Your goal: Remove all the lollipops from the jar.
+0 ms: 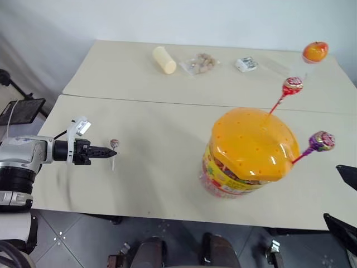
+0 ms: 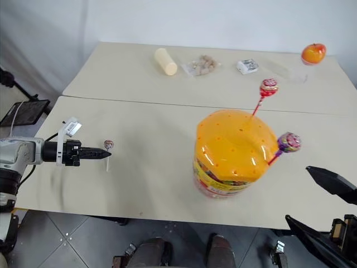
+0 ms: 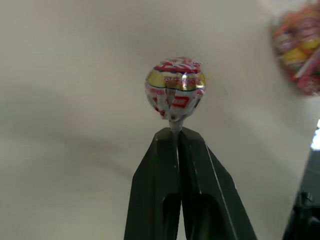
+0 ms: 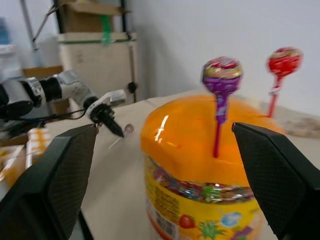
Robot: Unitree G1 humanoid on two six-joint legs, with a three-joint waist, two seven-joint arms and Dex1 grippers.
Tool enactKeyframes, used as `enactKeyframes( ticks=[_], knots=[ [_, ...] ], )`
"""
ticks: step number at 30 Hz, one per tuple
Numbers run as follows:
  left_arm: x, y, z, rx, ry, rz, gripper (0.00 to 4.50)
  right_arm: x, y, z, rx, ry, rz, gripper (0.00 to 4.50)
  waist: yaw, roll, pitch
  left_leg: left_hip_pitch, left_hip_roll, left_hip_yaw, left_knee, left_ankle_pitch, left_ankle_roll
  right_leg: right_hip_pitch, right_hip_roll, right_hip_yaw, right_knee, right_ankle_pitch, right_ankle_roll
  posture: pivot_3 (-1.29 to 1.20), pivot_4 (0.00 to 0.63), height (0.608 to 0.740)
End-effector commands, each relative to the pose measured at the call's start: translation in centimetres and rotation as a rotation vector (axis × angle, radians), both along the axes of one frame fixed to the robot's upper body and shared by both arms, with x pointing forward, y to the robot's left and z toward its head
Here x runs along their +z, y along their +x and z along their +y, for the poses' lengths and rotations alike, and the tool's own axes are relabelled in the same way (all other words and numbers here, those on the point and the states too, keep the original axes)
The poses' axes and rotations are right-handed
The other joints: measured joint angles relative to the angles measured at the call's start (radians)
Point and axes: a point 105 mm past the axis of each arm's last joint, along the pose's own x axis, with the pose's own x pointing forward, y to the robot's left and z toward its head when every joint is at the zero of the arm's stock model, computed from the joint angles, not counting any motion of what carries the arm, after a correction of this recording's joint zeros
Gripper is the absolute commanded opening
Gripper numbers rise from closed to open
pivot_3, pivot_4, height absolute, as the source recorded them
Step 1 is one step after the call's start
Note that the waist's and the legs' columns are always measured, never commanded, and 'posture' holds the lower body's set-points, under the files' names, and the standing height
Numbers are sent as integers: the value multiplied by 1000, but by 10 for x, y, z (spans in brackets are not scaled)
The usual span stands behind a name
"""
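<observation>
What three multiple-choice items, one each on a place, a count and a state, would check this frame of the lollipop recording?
1. Where is the lollipop with the white stick?
A. standing in the lid
B. in the left gripper, over the table left of the jar
C. beside the orange fruit

2. How many lollipops stand in the jar lid?
A. none
B. two
C. four

3. How does the right gripper stand?
A. open, empty
B. shut on a stick
C. shut on the lid

Key: 1 B, the left gripper is shut on its stick just below the head; 2 B, the red lollipop and the purple lollipop rise from the orange lid; 3 A, the right gripper has its fingers spread wide before the jar, nothing between them.
</observation>
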Motion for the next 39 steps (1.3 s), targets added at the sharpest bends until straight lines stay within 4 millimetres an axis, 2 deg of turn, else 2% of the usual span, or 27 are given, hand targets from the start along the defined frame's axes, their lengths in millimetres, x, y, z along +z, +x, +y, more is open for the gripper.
enactKeyframes(
  ticks=[1,5,9,15,17,18,21,24,27,29,31,34,39],
  knots=[
    [4,-6,5,59,43,-38,15,-9,-2,-8,18,-46,17,4500,1,0,0,1,-1,-3,0,-1,0,0,0,2,0,0,0,0,150,740],
    [-7,-12,12,123,64,-55,15,-14,1,-17,21,-65,26,4500,-8,0,0,3,-2,0,-1,-2,0,0,0,2,1,0,0,0,150,740],
    [-9,-13,13,140,47,-107,892,-17,3,-25,19,-85,28,4500,-26,0,0,5,0,4,-2,-3,0,0,0,0,1,0,0,0,150,740],
    [-5,-14,24,202,4,-158,2712,-15,6,-35,20,-96,18,4500,-28,0,0,6,1,6,-2,-2,-1,0,1,0,1,0,0,0,150,740],
    [4,-12,26,198,-13,-219,3306,-14,8,-39,18,-101,12,4500,-28,0,0,6,1,6,-2,-2,-1,0,1,0,1,0,0,0,150,740],
    [15,-12,25,161,-37,-288,3581,-14,9,-41,13,-100,8,4500,-28,0,0,6,1,6,-2,-3,-2,0,1,0,1,0,1,0,150,740],
    [37,-13,19,70,-84,-448,3581,-12,12,-48,-14,-92,-7,4500,-27,0,0,6,1,7,-2,-3,-2,0,1,0,1,0,1,0,150,740],
    [59,-22,0,-92,-149,-651,3581,-10,16,-60,-90,-66,-29,4500,-26,0,0,6,1,7,-2,-3,-2,0,0,0,0,0,1,0,150,740],
    [69,-34,-17,-209,-201,-786,4412,-5,20,-72,-176,-37,-50,4500,-27,0,0,6,1,9,-2,-3,-2,0,0,0,1,0,1,0,150,740],
    [78,-44,-38,-294,-279,-800,4463,1,23,-76,-229,-27,-79,4500,-28,0,0,6,1,11,-2,-3,-2,0,0,0,0,0,1,0,150,740],
    [85,-55,-66,-425,-301,-821,4463,5,26,-71,-228,-19,-100,4500,-29,0,0,6,1,11,-2,-3,-2,0,0,0,0,1,1,0,150,740],
    [110,-66,-99,-511,-464,-868,4463,6,31,-65,-229,1,-89,4500,-25,1,-1,6,1,11,-1,-3,-2,0,0,1,0,1,1,0,150,740],
    [128,-79,-123,-611,-645,-852,4463,8,44,-50,-197,26,-54,4500,-31,3,-2,6,1,10,-1,-3,-1,0,0,2,1,1,2,0,150,740]
  ],
)
